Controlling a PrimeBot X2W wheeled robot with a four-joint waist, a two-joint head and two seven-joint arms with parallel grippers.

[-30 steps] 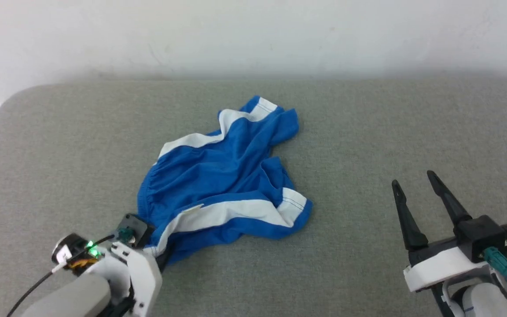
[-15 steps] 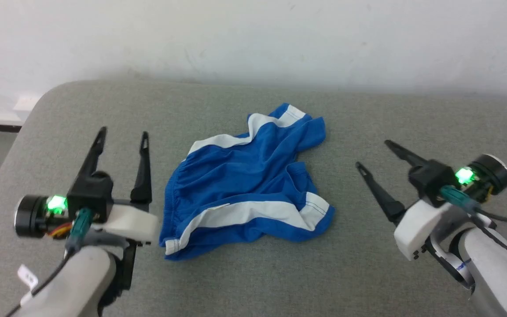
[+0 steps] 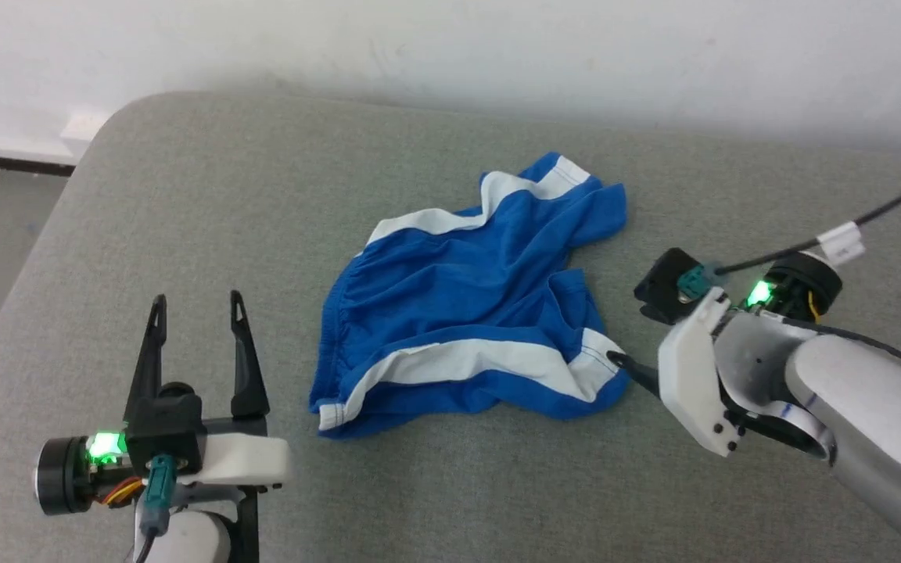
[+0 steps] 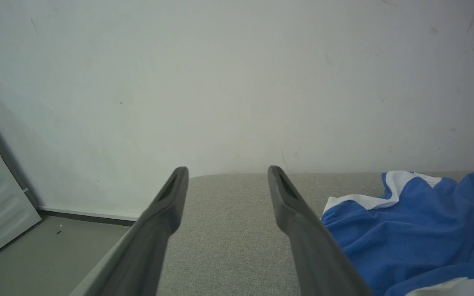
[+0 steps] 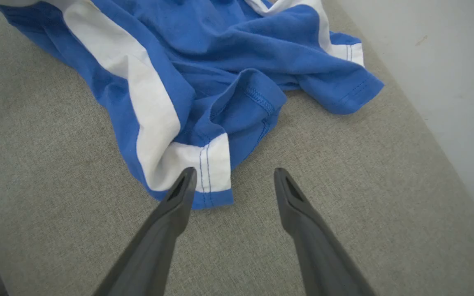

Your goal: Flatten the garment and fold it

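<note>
Overlapping folds of the garment (image 3: 458, 313), lower layers hidden.

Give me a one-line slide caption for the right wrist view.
Open right gripper poised at the white-striped leg hem of crumpled blue shorts on a grey cushion.

lite: bright, even | shadows: faint, soft under garment (image 3: 458, 313) | wall (image 3: 450, 47) washed out | wrist cams: sl. edge bend

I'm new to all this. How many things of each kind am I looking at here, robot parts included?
Pairs of blue shorts: 1
End effectors: 2 (left end effector, right end effector)
Grey padded surface: 1
Total: 4
</note>
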